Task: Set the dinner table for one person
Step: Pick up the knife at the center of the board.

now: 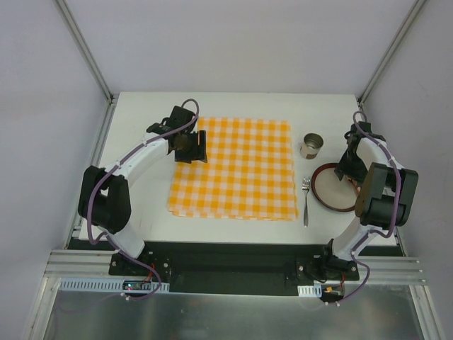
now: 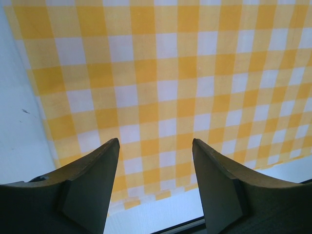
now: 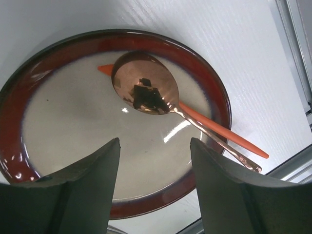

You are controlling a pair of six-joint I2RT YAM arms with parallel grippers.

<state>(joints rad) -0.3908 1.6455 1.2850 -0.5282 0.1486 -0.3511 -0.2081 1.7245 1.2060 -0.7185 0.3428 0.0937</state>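
Whiteness and a plain matte finish mark the dinner table [image 1: 141,134], a large flat rectangle that fills the middle of the top view and is bordered by metal rails. Its long axis is laid left to right across the frame, with the short sides toward the left and right edges.

An orange-and-white checked cloth [image 1: 233,168] is spread on it at the centre, roughly square to its edges. At centre right a small metal cup [image 1: 311,146] is stood upright just beside the cloth. Below the cup a fork [image 1: 306,202] is laid with its tines toward the top of the frame. A red-rimmed plate [image 1: 320,193] is set to the right of the fork and is partly hidden by the right arm.

In the right wrist view a copper spoon [image 3: 146,90] is seen lying in the plate, crossed over an orange utensil [image 3: 224,130]. The right gripper [image 3: 155,146] is held above the plate, its fingers spread with nothing between them. The left gripper [image 2: 156,146] is likewise parted and empty, above the upper-left part of the cloth.
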